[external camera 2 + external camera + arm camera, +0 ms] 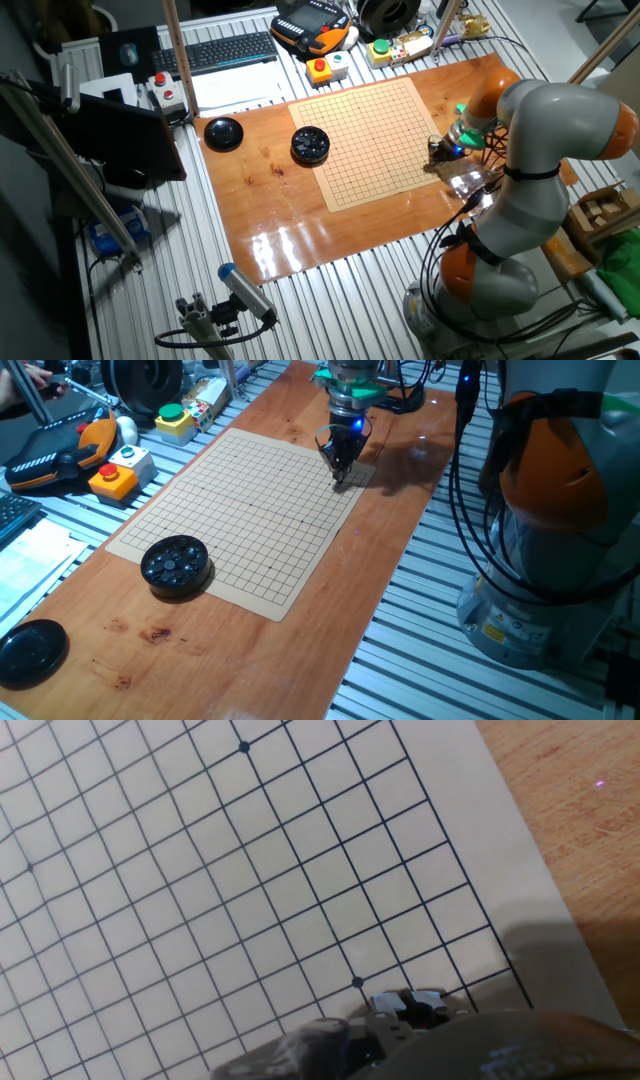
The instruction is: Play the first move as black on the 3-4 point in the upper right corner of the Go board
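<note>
I see the long wooden table [330, 590] with the pale board [240, 510] lying flat on it. My arm [560, 130] bends over from the side and brings the gripper [339, 478] low over the board's far corner, near the edge by the robot base. In the other fixed view the gripper [437, 150] sits at the right edge of the board [380, 140]. The round black bowl [176, 565] rests on the near edge of the board, well apart from the gripper, with dark stones inside. The flat black lid [32, 652] lies alone on the wood, further out than the bowl. In the hand view the fingers [405, 1003] look close together, tips just next to a star dot [357, 982] on the grid, near the board's corner. Something dark sits between the tips, but I cannot tell if it is the black stone. I see no stone lying on the grid lines around them.
</note>
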Robot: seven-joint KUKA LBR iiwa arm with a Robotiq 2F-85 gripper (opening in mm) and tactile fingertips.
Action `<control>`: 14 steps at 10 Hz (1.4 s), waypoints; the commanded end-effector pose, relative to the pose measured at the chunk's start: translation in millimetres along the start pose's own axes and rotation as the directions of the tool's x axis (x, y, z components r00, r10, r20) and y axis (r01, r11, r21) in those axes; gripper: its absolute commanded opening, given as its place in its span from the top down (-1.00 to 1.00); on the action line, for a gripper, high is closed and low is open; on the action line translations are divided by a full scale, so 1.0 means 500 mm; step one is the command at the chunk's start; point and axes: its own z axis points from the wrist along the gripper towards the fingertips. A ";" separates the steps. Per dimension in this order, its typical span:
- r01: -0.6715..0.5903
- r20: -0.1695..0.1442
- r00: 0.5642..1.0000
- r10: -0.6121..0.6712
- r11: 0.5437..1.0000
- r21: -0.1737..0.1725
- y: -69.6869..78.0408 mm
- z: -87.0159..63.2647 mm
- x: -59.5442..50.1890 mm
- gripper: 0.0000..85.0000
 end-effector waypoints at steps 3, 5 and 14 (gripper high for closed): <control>0.001 0.004 1.000 -0.001 1.000 0.005 0.000 0.000 0.000 0.53; -0.002 0.007 1.000 0.002 1.000 0.007 0.000 0.000 0.000 0.45; 0.008 0.037 0.999 -0.008 1.000 0.013 0.000 0.001 -0.001 0.40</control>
